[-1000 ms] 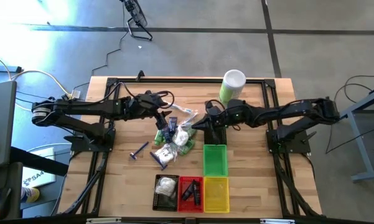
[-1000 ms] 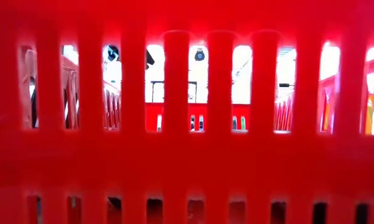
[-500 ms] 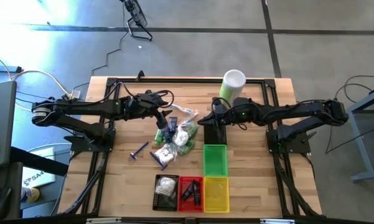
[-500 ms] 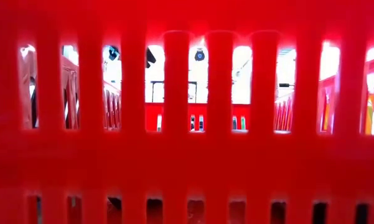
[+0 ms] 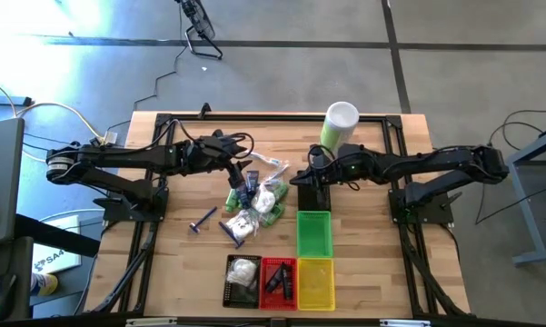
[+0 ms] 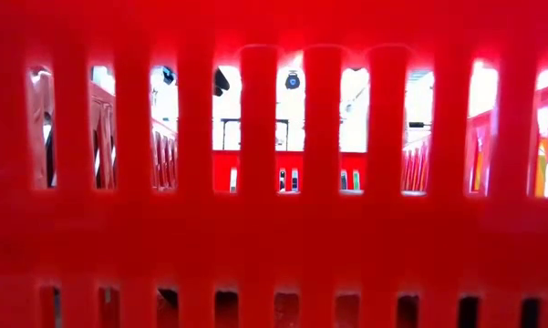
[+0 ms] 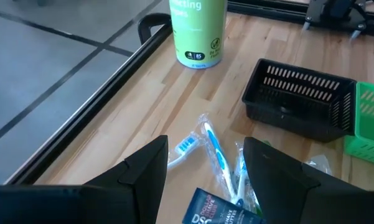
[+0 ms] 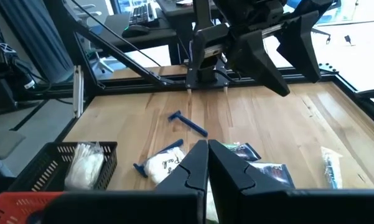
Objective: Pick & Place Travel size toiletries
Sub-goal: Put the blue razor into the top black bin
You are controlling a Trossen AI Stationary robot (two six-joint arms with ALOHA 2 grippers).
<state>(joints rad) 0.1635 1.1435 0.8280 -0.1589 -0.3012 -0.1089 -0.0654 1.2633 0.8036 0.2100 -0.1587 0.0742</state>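
Travel size toiletries heaped mid-table, left gripper poised above them

Travel size toiletries (image 5: 254, 204), a loose heap of dark blue tubes, white crinkly pouches, small green bottles and clear-wrapped sticks, lie on the wooden table (image 5: 372, 263) between the two arms. The left gripper (image 5: 241, 173) hangs over the heap's far edge with its fingers apart and nothing between them; in the left wrist view a dark blue tube (image 7: 215, 211) and clear-wrapped blue-and-white sticks (image 7: 205, 146) lie just ahead of the fingers. The right gripper (image 5: 300, 180) is held beside the heap, above the black plastic basket beyond the green one, its fingers pressed together and empty.

For a clean pick, one item at the heap's edge should be singled out, the fingers lowered astride it alone, and neighbouring wrappers left undisturbed.

Against the picture a second ago, the right arm has been drawn slightly back toward its own side; the left arm and the heap are unchanged
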